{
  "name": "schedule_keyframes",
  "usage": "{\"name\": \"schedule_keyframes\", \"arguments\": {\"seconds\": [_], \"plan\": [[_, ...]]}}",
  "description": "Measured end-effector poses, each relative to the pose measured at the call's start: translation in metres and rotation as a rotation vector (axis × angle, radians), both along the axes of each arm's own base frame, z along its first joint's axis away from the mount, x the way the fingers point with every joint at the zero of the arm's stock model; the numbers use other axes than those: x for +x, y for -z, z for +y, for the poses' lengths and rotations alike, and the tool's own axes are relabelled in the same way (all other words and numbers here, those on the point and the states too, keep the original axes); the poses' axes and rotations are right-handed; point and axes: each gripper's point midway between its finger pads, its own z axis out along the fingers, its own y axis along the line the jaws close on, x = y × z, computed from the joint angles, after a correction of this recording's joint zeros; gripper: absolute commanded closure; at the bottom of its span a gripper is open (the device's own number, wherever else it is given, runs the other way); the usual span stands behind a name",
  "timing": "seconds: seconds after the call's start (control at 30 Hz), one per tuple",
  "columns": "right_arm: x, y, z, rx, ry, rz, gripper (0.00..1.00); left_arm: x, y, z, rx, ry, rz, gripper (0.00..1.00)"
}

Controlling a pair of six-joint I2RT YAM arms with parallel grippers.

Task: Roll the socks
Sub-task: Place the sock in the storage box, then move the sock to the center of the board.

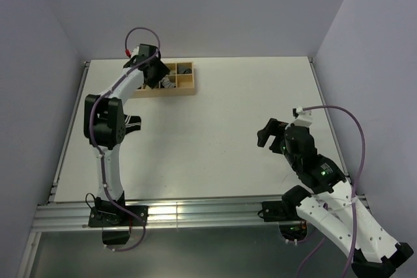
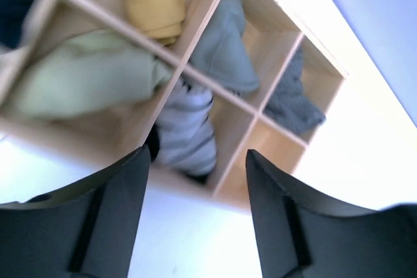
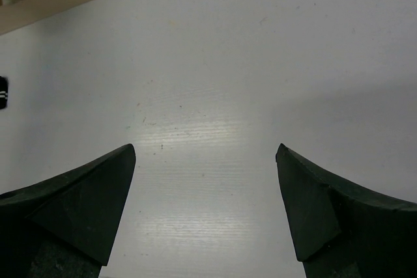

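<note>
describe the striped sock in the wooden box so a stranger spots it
Find the wooden divider box at the far left of the table. In its near row, between a pale green bundle and an empty cell, lies the striped sock. It alone has white and dark stripes.

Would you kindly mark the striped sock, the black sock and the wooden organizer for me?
striped sock point(image 2: 187, 128), left wrist view, its banded middle.
black sock point(image 1: 133, 124), top external view, its banded end.
wooden organizer point(image 1: 176, 92), top external view, its near wall.
</note>
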Motion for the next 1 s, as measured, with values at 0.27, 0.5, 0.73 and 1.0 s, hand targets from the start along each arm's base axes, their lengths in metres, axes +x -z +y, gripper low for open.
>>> {"name": "schedule_keyframes", "arguments": {"seconds": [0.27,0.5,0.73,1.0], "plan": [[-0.004,-0.007,0.003,0.016,-0.035,-0.025,0.03,-0.075,-0.097,0.041,0.102,-0.05,-0.099,0.15],[-0.01,-0.015,0.012,0.051,-0.102,-0.056,0.03,-0.154,-0.067,0.092,0.184,-0.133,-0.036,0.21],[-0.013,-0.007,0.027,0.078,-0.181,-0.043,0.04,-0.188,0.02,0.115,0.244,-0.137,0.155,0.2],[-0.019,-0.003,0.038,0.098,-0.251,-0.025,0.04,-0.162,0.06,0.108,0.261,-0.076,0.178,0.2]]}}
